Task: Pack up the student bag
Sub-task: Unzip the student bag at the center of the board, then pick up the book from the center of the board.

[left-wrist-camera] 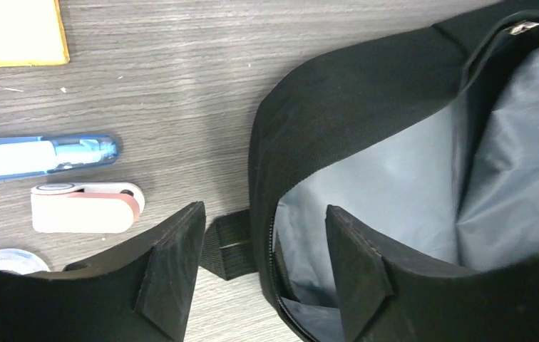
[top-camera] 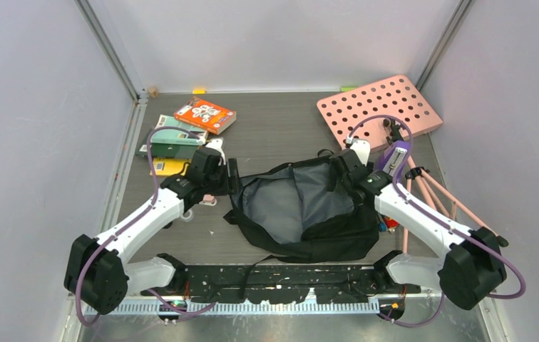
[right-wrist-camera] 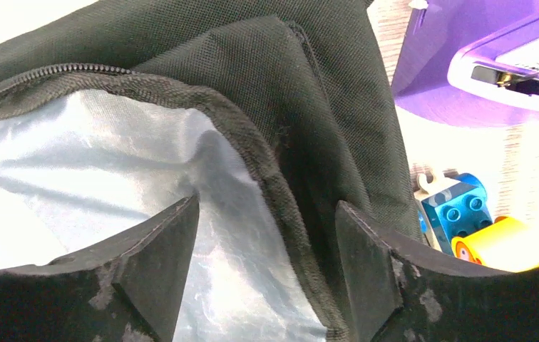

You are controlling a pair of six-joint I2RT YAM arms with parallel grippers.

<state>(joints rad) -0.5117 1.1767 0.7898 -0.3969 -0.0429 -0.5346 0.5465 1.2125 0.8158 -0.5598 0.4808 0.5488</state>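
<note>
Grey worktop (top-camera: 274, 128) carries the open black bag (top-camera: 302, 206) at centre; your left jaws stand apart astride its nine o'clock rim, your right jaws apart astride its three o'clock rim.

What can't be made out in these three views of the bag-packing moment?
- Top view: inside of the student bag; lining folds hide whether anything lies there.
- Left wrist view: blue tube cut off by the left edge; round white object half hidden under the left gripper.
- Right wrist view: purple device cut off by the frame edge; blue block partly behind the bag's wall.
</note>
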